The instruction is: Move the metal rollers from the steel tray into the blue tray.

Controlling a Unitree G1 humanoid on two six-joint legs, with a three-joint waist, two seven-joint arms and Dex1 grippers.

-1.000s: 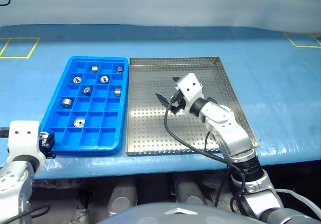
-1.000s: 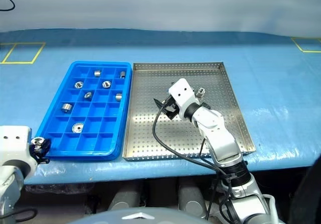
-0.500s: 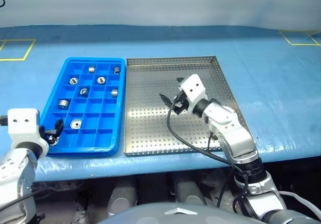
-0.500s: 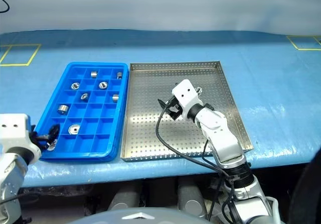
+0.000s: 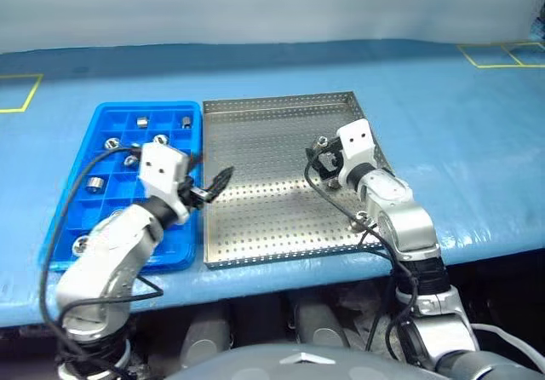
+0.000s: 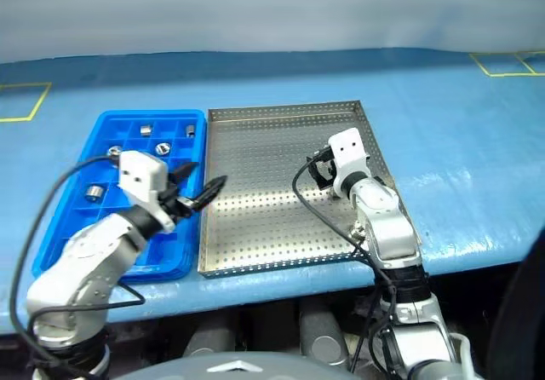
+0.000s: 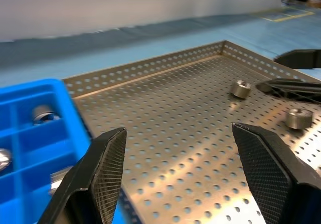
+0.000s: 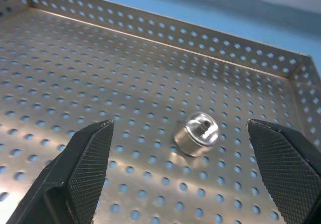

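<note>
1. Right wrist view puts one small shiny silver ring-like metal roller [image 8: 199,132] on the perforated floor of the large square steel tray [image 8: 90,73], lying between the two black fingers [image 8: 85,169] of the right gripper [image 8: 185,174] and a little ahead of them, nearer the tray's far rim; nothing touches it.
2. That right gripper's jaws stand wide apart and hold nothing (the roller sits clear of both pads).
3. Left wrist view looks across the same steel tray [image 7: 165,128] with the left gripper [image 7: 175,169] parted and empty; its fingers [image 7: 108,163] hang over the tray's side next to the bright blue plastic compartment tray [image 7: 35,128].
4. Two metal rollers [image 7: 241,89] and [image 7: 299,118] lie well ahead of the left gripper on the far side of the steel floor, just beside the black fingertips of the other gripper [image 7: 293,86].
5. From the head camera, the blue tray [image 5: 68,227] sits just left of the steel tray [image 5: 255,227], rims close together, both on a blue tabletop sheet [image 5: 477,141].
6. Several rollers [image 5: 95,184] rest singly in the blue tray's square compartments, mostly toward its far end.
7. The left gripper [image 5: 213,186] reaches over the boundary between the two trays; the right gripper [image 5: 322,160] is over the steel tray's right part.
</note>
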